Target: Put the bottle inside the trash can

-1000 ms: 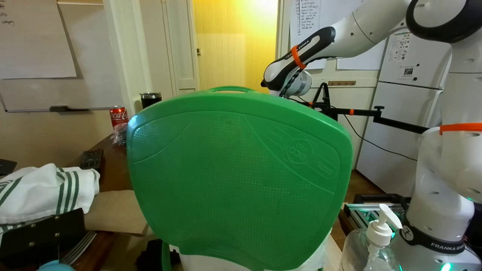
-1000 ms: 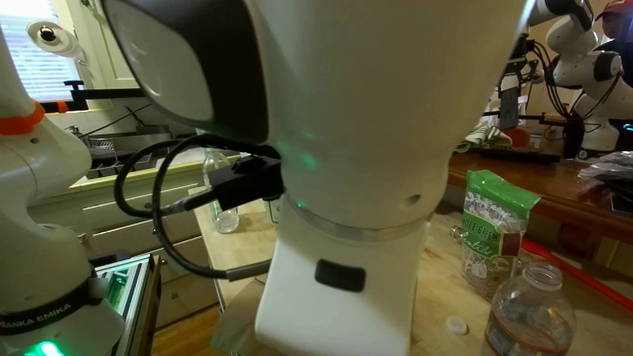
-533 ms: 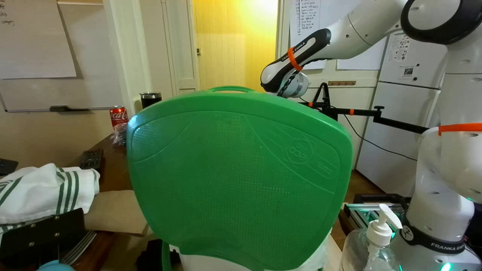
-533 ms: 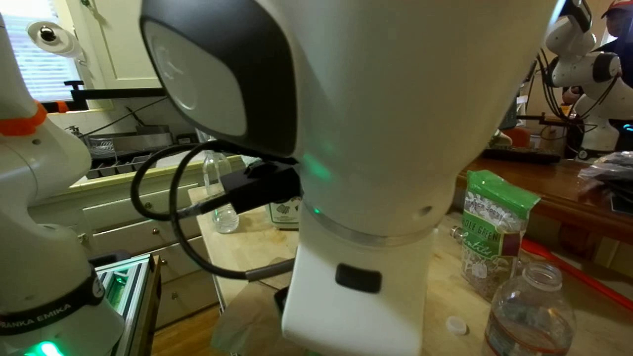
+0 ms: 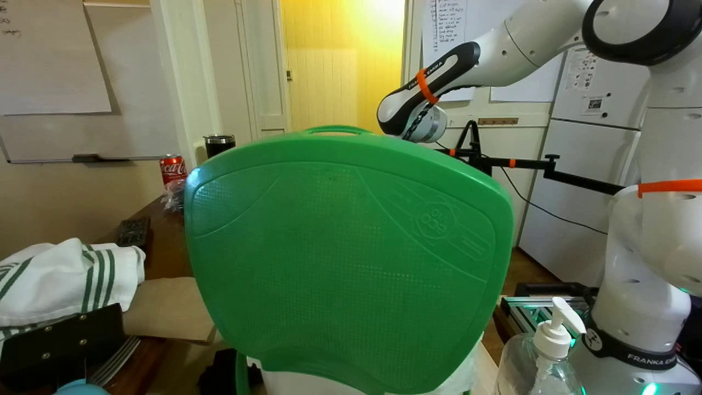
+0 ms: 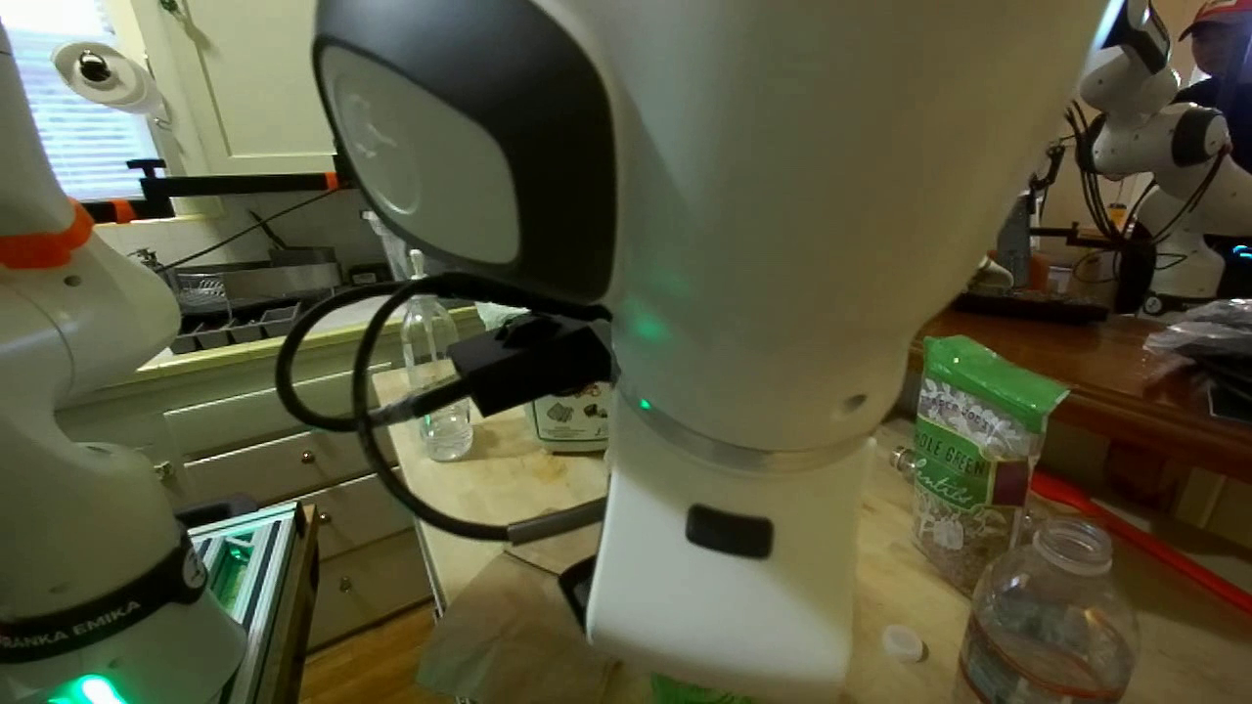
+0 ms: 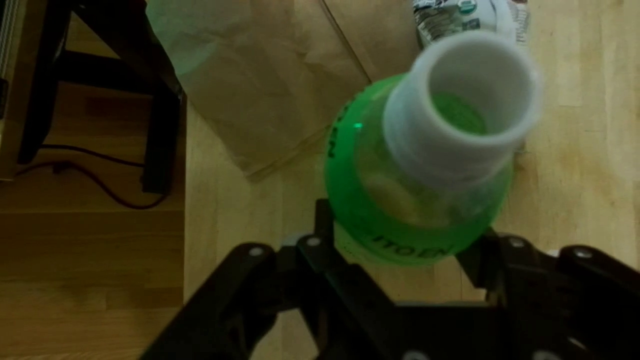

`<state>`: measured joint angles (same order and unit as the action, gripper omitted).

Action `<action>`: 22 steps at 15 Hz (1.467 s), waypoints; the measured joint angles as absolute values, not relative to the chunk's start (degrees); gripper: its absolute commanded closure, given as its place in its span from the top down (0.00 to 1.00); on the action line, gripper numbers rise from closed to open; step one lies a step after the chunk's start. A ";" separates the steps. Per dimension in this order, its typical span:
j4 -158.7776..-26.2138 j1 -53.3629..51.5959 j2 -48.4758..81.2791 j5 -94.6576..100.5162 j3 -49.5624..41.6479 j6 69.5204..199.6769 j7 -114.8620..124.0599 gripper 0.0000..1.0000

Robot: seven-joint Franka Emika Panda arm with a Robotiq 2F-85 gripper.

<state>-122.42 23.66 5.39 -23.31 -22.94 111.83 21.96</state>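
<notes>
The bottle (image 7: 420, 200) has a green ITO EN label and a wide white uncapped neck that leans toward the camera in the wrist view. My gripper (image 7: 400, 235) is shut around its lower side, one black finger (image 7: 325, 220) on the left and the other on the right. Whether the base touches the table is hidden. What looks like the trash can (image 6: 572, 425) is a white printed bin behind the arm. Its green lid (image 5: 351, 263) stands raised in an exterior view, hiding its opening and my gripper.
A brown paper bag (image 7: 280, 90) and printed packet (image 7: 467, 20) lie near the bottle. Right of the arm are a lentil bag (image 6: 983, 469), a clear uncapped bottle (image 6: 1051, 626) and a white cap (image 6: 903, 643). A pump bottle (image 5: 548, 367) stands beside the bin. The table edge (image 7: 192, 250) runs left.
The arm has shifted slightly sideways in both exterior views, uncovering more of the white bin behind it. My gripper has closed during this time. The raised green lid has stayed still.
</notes>
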 measured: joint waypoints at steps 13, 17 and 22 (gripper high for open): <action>-119.91 21.14 1.02 -21.85 -20.24 106.22 21.18 0.34; -119.82 19.66 -2.28 -20.49 -18.65 105.59 21.15 0.34; -118.72 17.08 -5.46 -19.98 -15.79 105.58 19.62 0.34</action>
<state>-118.72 17.08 -5.46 -19.98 -15.79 105.58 19.62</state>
